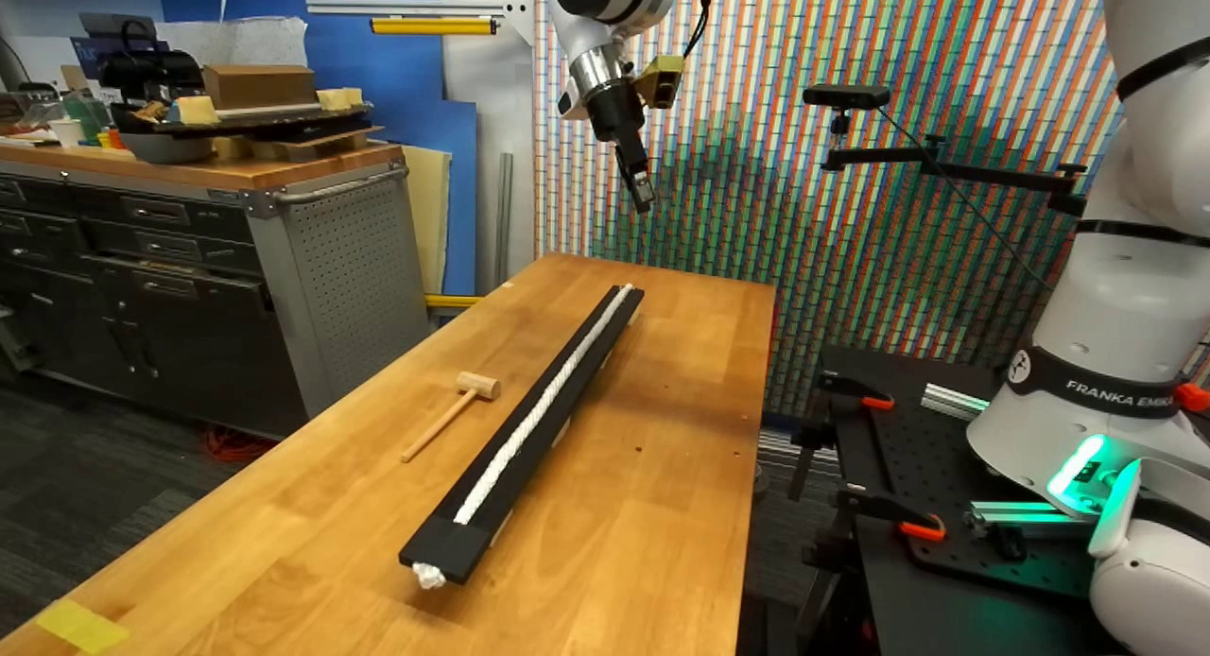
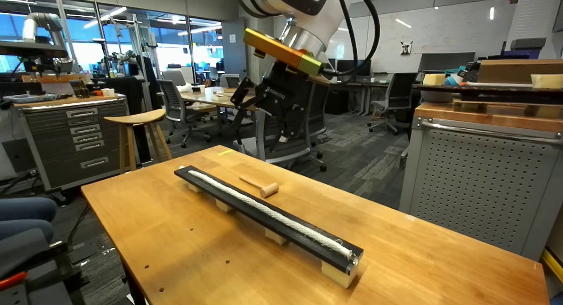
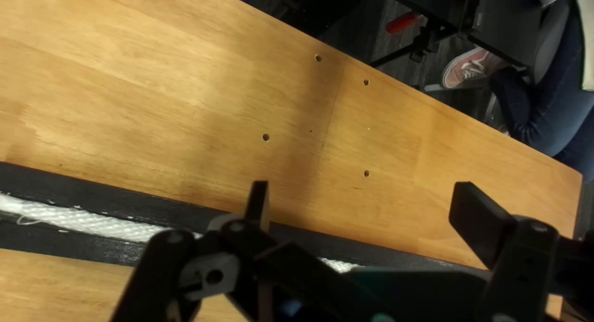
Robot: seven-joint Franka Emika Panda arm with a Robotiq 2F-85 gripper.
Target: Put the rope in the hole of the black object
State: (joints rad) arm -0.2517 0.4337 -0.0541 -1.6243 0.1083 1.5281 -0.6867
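My pincer (image 3: 361,196), its two fingers (image 3: 478,215) spread wide apart, is raised well above the table (image 1: 681,382) in both exterior views. The black bar (image 1: 556,416) rests on a row of pale blocks (image 2: 338,275), four of them visible, which hold it up from the table. The rope (image 2: 281,218), white and braided, lies lengthwise along the middle of the bar's upper face, following the groove (image 3: 9,214); how deeply it is seated there I cannot tell. A loose thread (image 3: 30,223) curls from the rope near one end. Toward the opposite end, the rope passes from sight at a plain black section, and a crumpled white tuft (image 1: 428,575) protrudes at the tip of the bar. In the wrist view, parts of both bar and rope are hidden behind my pincer. A wooden mallet (image 1: 480,386) lies near the bar, apart from it. On the bar's other side, small round holes (image 3: 266,137) mark the table. A strip of yellow tape (image 1: 82,626) lies flat on the table near one corner
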